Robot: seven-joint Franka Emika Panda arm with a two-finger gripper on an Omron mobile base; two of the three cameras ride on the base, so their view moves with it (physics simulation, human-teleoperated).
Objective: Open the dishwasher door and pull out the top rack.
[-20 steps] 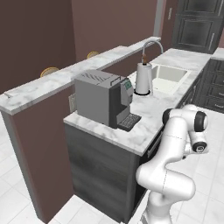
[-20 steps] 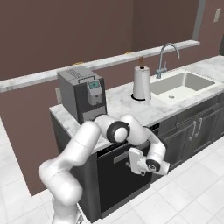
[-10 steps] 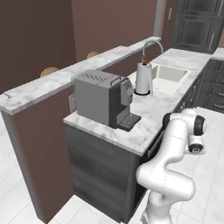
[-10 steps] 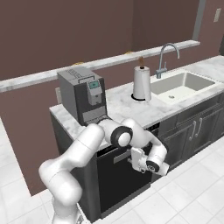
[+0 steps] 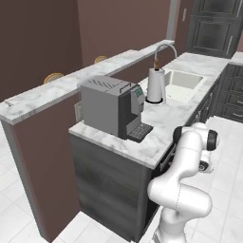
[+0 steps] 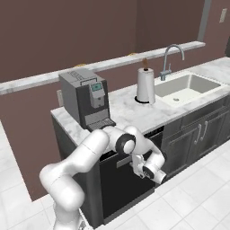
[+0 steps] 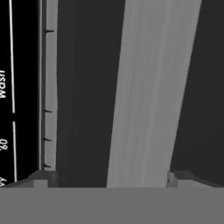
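Note:
The dishwasher door (image 6: 119, 193) is a flat near-black panel under the counter, standing shut below the coffee machine. Its grey bar handle (image 7: 151, 87) runs lengthwise through the hand view, close in front of the camera. My gripper (image 7: 110, 177) is open and straddles the handle, with one dark fingertip (image 7: 41, 177) on each side of the bar and gaps left between them. In the right base view my gripper (image 6: 138, 167) sits at the door's top edge by the handle (image 6: 126, 160). The top rack is hidden behind the shut door.
On the marble counter (image 6: 130, 112) stand a grey coffee machine (image 6: 85, 96) and a paper towel roll (image 6: 145, 85), with a sink (image 6: 186, 87) and faucet (image 6: 170, 56) to the right. Dark cabinet fronts (image 6: 193, 141) adjoin the dishwasher. White tiled floor (image 6: 193, 202) lies in front.
The arm has sunk slightly and the hand has edged closer to the door's handle. The jaws have stayed wide and the door has not moved.

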